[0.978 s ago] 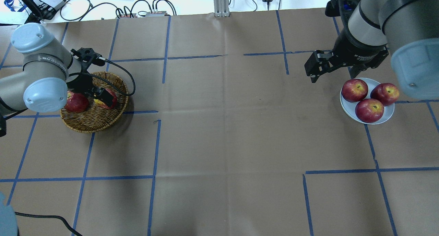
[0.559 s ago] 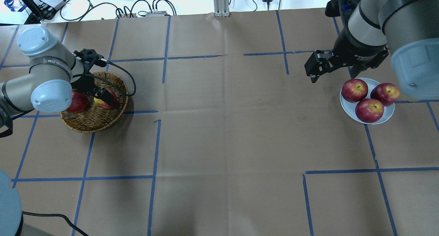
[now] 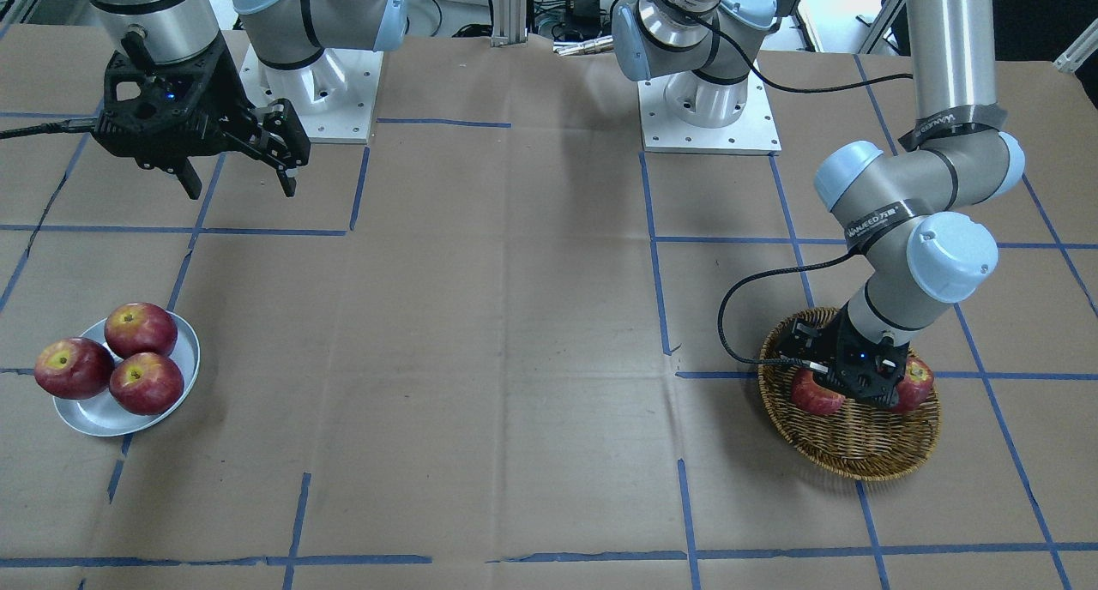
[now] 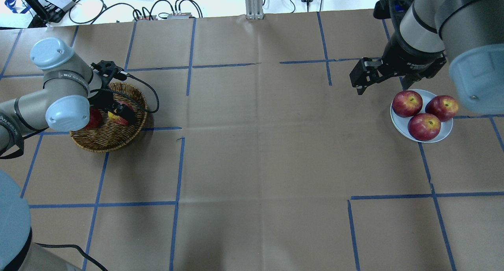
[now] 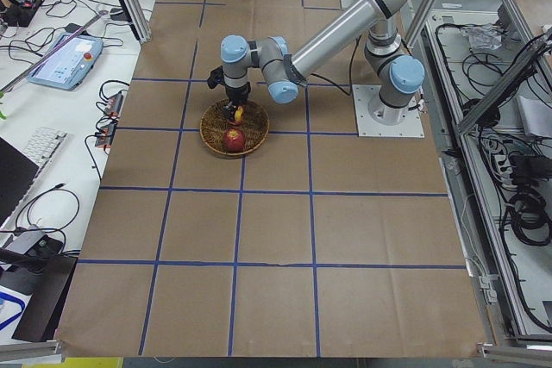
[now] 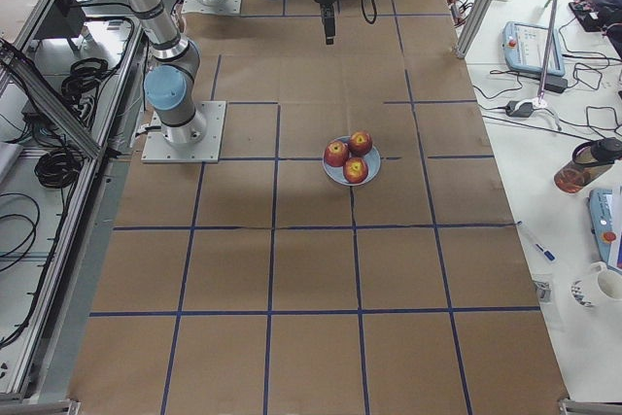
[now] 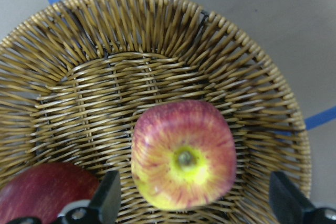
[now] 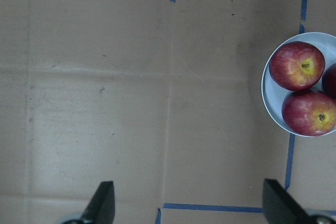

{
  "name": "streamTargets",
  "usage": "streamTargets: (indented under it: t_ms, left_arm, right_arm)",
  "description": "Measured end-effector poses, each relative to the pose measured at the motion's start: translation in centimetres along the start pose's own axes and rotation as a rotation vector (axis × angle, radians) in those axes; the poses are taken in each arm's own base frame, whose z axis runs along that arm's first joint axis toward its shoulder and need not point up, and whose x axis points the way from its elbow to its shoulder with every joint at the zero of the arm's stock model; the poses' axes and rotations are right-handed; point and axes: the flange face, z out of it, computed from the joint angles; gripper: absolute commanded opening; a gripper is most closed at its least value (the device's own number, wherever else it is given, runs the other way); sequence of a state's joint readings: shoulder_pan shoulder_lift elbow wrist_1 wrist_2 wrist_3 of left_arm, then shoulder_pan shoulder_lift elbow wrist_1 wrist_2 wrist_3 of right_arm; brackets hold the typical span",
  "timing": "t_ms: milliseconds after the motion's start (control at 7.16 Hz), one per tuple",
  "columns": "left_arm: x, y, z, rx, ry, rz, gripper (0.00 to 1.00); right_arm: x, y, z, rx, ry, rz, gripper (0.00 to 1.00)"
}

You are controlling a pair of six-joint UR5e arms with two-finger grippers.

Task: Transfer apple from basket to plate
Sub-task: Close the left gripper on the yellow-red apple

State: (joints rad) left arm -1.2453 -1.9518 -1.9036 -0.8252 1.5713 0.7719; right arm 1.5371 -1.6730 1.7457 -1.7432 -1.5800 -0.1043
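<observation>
The pinkish-red apple (image 7: 184, 156) with a wide yellow patch lies in the wicker basket (image 7: 157, 51). My left gripper (image 7: 197, 202) is open and low in the basket, one finger on each side of the apple, and I see no contact. From overhead the gripper (image 4: 120, 115) covers most of that apple (image 4: 113, 117) in the basket (image 4: 106, 139). The grey-white plate (image 4: 398, 123) at the right holds three dark red apples. My right gripper (image 4: 360, 88) is open and empty, hovering just left of the plate (image 8: 270, 95).
A darker red apple (image 4: 93, 119) lies in the basket beside the pinkish one, and it also shows in the left wrist view (image 7: 42, 192). A black cable (image 4: 145, 90) loops over the basket's far rim. Blue tape lines cross the brown table (image 4: 256, 145).
My left arm has shifted toward the table's middle and its gripper has sunk a little lower over the apple in the basket. The right arm and the plate have not moved.
</observation>
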Motion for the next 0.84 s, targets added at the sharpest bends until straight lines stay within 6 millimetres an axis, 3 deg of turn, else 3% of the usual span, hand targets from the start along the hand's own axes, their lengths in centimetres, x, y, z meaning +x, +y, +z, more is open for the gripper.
streamTargets:
  t_ms: [279,419,699,838]
  left_arm:
    - [-0.2,-0.1,0.7,-0.006,0.007,0.0,0.61]
    - [-0.3,-0.1,0.9,-0.009,0.01,0.001,0.56]
    - [-0.4,-0.5,0.1,0.002,0.0,0.001,0.56]
    - [-0.2,-1.1,-1.7,0.015,-0.014,0.004,0.56]
  right_arm:
    - [0.0,0.0,0.0,-0.001,0.0,0.0,1.0]
    - [0.0,0.0,0.0,-0.001,0.0,0.0,1.0]
    - [0.0,0.0,0.1,-0.002,0.0,0.0,1.0]
    - [0.0,0.0,0.1,-0.002,0.0,0.0,1.0]
